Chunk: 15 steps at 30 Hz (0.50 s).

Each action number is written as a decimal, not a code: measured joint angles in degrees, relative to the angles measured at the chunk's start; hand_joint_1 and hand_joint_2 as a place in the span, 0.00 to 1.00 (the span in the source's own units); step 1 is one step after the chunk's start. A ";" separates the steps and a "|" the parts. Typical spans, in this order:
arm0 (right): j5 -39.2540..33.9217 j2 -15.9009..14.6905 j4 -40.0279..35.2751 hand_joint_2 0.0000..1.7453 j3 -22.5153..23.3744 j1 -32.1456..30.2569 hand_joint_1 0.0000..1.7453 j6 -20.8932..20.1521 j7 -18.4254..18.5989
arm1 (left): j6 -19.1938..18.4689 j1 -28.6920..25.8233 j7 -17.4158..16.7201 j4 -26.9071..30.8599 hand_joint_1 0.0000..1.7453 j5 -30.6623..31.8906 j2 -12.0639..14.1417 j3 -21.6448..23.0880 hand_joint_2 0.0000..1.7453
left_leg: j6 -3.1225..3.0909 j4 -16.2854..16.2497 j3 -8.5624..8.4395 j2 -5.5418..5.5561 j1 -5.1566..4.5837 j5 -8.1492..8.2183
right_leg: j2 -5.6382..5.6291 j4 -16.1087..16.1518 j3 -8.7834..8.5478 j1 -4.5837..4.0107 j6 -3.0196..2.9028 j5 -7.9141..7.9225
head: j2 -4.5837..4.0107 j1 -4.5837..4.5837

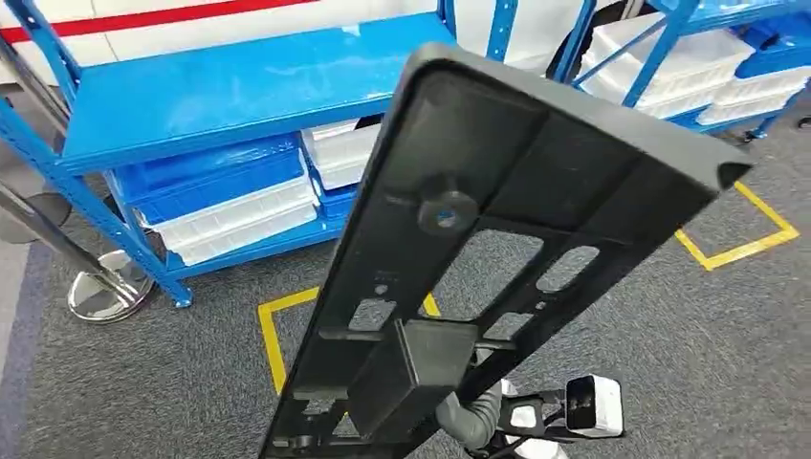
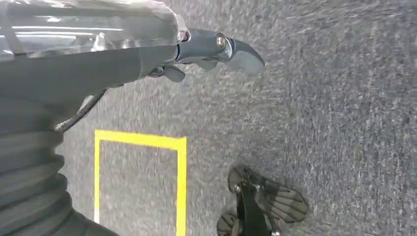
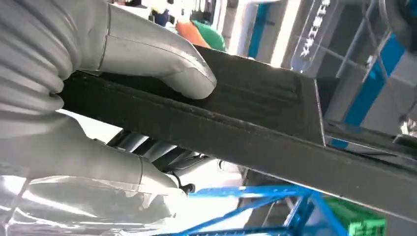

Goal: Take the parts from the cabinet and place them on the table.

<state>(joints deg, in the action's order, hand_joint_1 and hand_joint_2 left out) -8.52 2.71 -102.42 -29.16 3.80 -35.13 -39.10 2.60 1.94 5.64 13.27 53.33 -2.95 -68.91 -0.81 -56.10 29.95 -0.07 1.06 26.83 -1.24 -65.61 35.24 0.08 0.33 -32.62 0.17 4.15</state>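
A long black plastic part (image 1: 536, 182) with cut-outs and a round boss tilts up in front of me, hiding much of the head view. My right hand (image 1: 473, 419) holds its lower end from below. In the right wrist view, my right hand (image 3: 98, 54) grips the part (image 3: 255, 123), thumb pressed on one face and the other fingers under its edge. My left hand (image 2: 216, 49) hangs over the grey carpet, holding nothing, its fingers loosely apart.
A blue metal rack (image 1: 239, 86) stands ahead, with white and blue bins (image 1: 230, 206) on its lower shelf. A second rack with white bins (image 1: 669, 62) is at the right. Yellow tape squares (image 1: 273, 335) mark the carpet. A chrome post base (image 1: 105, 292) sits at the left.
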 joint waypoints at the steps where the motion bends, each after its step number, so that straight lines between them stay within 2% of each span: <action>1: 0.24 0.00 -0.55 1.00 0.28 -0.20 0.99 -0.44 0.00 | -0.04 -0.02 -0.24 -0.02 0.00 0.39 0.00 0.00 1.00 | 0.00 -0.03 0.11 -0.60 -0.05 0.00 | 0.44 -4.98 2.38 0.21 0.21 -2.11 | 0.00 0.02; 2: 0.59 0.00 -1.20 1.00 0.64 -0.35 0.99 -0.83 0.00 | -0.11 -0.09 -0.35 -0.02 0.00 0.55 0.02 0.00 1.00 | 0.00 -0.07 0.19 -1.21 -0.07 0.00 | 0.61 -9.09 4.36 0.34 0.40 -3.39 | 0.00 0.00; 3: 0.70 0.00 -1.52 1.00 0.81 -0.37 0.99 -0.92 0.00 | -0.17 -0.13 -0.37 -0.02 0.00 0.57 0.02 0.00 1.00 | 0.01 -0.13 0.20 -1.75 -0.07 0.01 | 0.70 -10.70 5.15 0.44 0.54 -3.32 | 0.00 0.00; 4: 0.79 0.00 -1.75 1.00 0.87 -0.40 0.99 -0.92 0.00 | -0.17 -0.07 -0.41 -0.02 0.00 0.65 0.02 0.00 1.00 | 0.06 -0.17 0.15 -2.36 -0.06 0.05 | 0.89 -9.50 4.56 0.65 0.67 -1.72 | 0.00 0.00; 5: 0.94 0.00 -2.08 1.00 0.96 -0.43 0.99 -0.92 0.00 | -0.20 0.02 -0.41 -0.02 0.00 0.70 0.00 0.00 1.00 | 0.17 -0.29 0.11 -2.82 -0.06 0.15 | 1.22 -6.09 2.91 0.78 0.69 0.56 | 0.00 0.00; 6: 1.20 0.00 -2.45 1.00 1.07 -0.45 0.99 -0.98 0.00 | -0.24 0.09 -0.44 -0.02 0.00 0.76 -0.02 0.00 1.00 | 0.36 -0.46 0.05 -3.23 -0.06 0.31 | 1.88 -1.18 0.49 0.78 0.60 3.16 | 0.00 0.00; 7: 1.80 0.07 -3.19 1.00 1.22 -0.47 0.99 -0.91 0.00 | -0.37 0.13 -0.44 -0.02 0.00 1.07 -0.04 0.00 1.00 | 0.61 -0.66 0.00 -3.59 -0.09 0.54 | 3.93 4.20 -2.18 0.66 0.33 5.57 | 0.00 0.00; 8: 3.05 0.26 -4.33 1.00 1.55 -0.37 0.99 -0.31 0.00 | -0.44 0.08 -0.44 -0.02 0.00 1.44 -0.02 0.02 1.00 | 0.94 -0.88 0.08 -3.89 -0.44 0.73 | 6.61 6.24 -3.05 0.24 0.11 5.12 | 0.00 0.00; 9: 4.16 0.57 -5.32 1.00 1.64 -0.24 0.99 0.69 0.00 | -0.55 0.09 -0.48 -0.02 0.00 1.81 -0.02 0.02 1.00 | 1.20 -1.34 0.35 -4.20 -0.76 0.88 | 6.39 7.25 -3.00 -0.19 -0.30 5.00 | 0.00 0.00; 12: 9.10 0.52 -8.55 1.00 0.83 1.57 0.99 9.52 0.00 | -1.05 0.45 -0.81 -0.02 0.00 2.56 0.26 0.02 1.00 | 1.90 -1.27 0.34 -6.25 -0.83 0.87 | 4.40 6.82 -2.15 -0.24 -1.15 5.22 | 0.00 0.00; 13: 10.17 0.39 -9.20 1.00 -0.05 2.70 0.99 12.80 0.00 | -1.22 0.82 -0.83 0.00 0.00 3.04 0.46 0.07 1.00 | 2.43 -1.67 0.65 -5.70 -0.46 1.64 | 3.77 7.33 -2.31 0.22 -1.81 5.65 | 0.00 0.02; 14: 10.71 0.18 -9.72 1.00 -1.00 3.87 0.99 15.27 0.00 | -1.25 1.07 -0.83 -0.02 0.00 3.49 0.70 0.15 1.00 | 2.56 -3.19 1.04 -3.30 -0.36 3.00 | 3.27 7.37 -2.20 0.19 -2.17 5.79 | 0.00 0.00; 15: 11.26 0.09 -9.94 1.00 -2.02 5.12 0.99 16.88 0.00 | -1.38 1.21 -0.83 -0.02 0.00 3.65 0.68 0.22 1.00 | 2.59 -6.72 2.52 -1.83 -0.33 5.31 | 2.79 7.35 -2.07 0.19 -2.56 5.93 | 0.00 0.02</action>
<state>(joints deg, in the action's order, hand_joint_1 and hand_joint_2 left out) 2.73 2.80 -112.37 -31.17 8.92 -18.24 -39.10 1.22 3.15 4.81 13.25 56.98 -2.27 -68.70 1.78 -62.82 32.46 -1.90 0.73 32.14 1.55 -58.25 33.18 0.27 -2.23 -26.69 0.17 4.17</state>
